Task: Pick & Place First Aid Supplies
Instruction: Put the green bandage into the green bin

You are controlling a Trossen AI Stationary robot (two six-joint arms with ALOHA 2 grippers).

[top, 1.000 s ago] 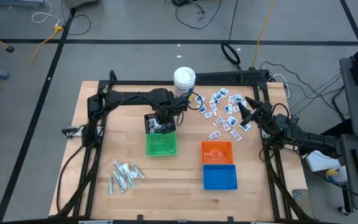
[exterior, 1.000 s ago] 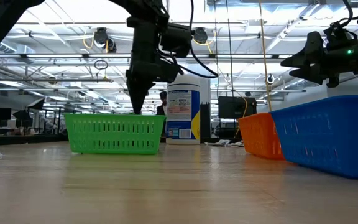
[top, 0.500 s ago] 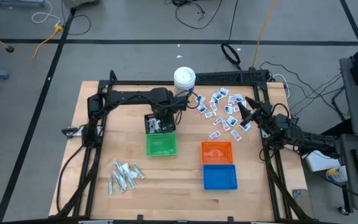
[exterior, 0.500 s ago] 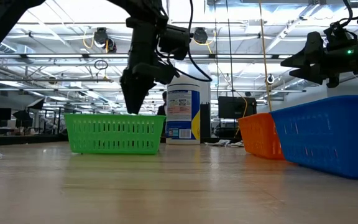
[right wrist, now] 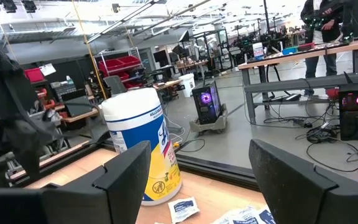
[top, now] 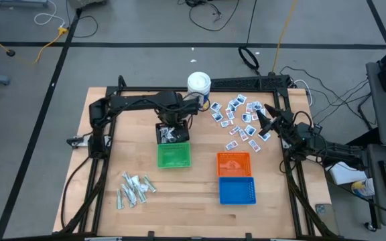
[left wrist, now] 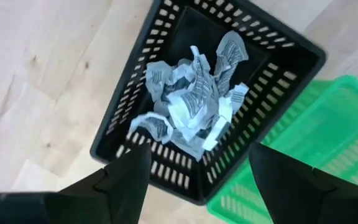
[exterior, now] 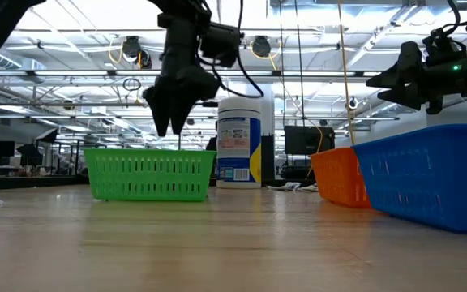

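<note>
My left gripper (left wrist: 197,180), pinched a second ago, now hangs spread above the black basket (left wrist: 135,99); packets (left wrist: 191,99) lie inside: drop complete. Right gripper (top: 263,118) waits spread, frame right.

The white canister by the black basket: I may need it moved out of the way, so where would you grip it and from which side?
Push the white canister at its round side wall, below the lid, coming in level. It stands upright, but the curved body is too wide for a two-finger pinch. The right gripper probably has the clearer approach, from the side of the scattered white packets; the left gripper and the black basket crowd the other side.
</note>
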